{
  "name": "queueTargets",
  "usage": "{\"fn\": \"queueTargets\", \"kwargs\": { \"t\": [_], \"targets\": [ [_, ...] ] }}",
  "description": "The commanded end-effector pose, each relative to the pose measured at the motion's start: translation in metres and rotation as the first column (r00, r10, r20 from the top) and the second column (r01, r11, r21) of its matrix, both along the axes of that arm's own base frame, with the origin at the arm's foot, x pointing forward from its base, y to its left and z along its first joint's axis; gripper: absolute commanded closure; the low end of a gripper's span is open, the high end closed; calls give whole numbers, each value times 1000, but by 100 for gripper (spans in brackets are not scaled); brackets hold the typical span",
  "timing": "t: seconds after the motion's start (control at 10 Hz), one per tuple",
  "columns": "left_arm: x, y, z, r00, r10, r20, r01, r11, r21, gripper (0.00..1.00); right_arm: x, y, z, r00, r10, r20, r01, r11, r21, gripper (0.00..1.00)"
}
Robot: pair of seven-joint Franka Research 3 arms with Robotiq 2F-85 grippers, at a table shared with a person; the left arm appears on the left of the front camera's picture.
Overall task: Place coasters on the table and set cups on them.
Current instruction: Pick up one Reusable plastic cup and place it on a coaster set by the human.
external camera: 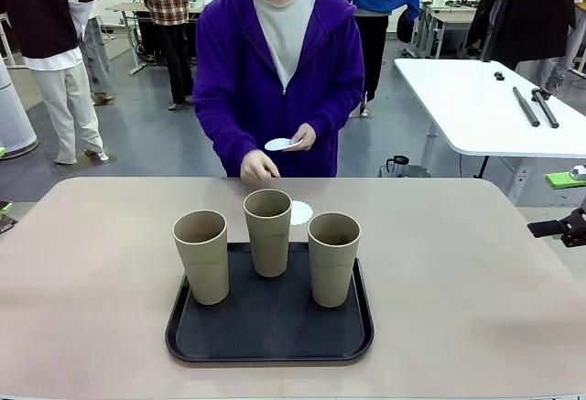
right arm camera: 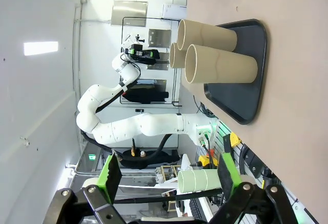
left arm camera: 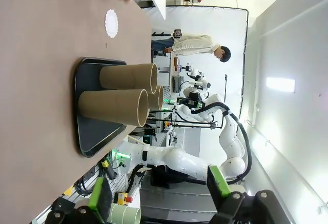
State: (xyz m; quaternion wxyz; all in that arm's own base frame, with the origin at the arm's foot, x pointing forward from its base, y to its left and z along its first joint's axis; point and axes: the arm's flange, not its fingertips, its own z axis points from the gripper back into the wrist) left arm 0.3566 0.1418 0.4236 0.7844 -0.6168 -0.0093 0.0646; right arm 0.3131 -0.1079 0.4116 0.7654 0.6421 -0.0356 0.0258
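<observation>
Three tall beige cups stand upright on a black tray (external camera: 270,345): left cup (external camera: 201,255), middle cup (external camera: 267,232), right cup (external camera: 333,258). One white scalloped coaster (external camera: 301,212) lies on the beige table (external camera: 92,281) just behind the middle cup. The person at the far side holds another coaster (external camera: 278,145) in one hand, while the other hand (external camera: 259,169) rests at the table's far edge. My left gripper (left arm camera: 159,193) is open and empty, well away from the cups (left arm camera: 123,106). My right gripper (right arm camera: 168,175) is also open and empty, off to the side of the tray (right arm camera: 246,98).
A black part of my right arm (external camera: 560,228) pokes in at the table's right edge. A white table (external camera: 476,107) with black rods stands behind on the right. Other people stand far back. Bare tabletop lies left and right of the tray.
</observation>
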Motion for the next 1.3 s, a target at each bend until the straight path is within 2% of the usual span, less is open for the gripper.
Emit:
{"fn": "queueTargets", "kwargs": {
  "t": [0.0,1.2],
  "targets": [
    [-2,-1,2,1000,7,9,-7,1000,-20,0,1,0,-1,1000,-3,-4,3,1000,-4,0],
    [-2,-1,2,1000,7,9,-7,1000,-20,0,1,0,-1,1000,-3,-4,3,1000,-4,0]
  ]
}}
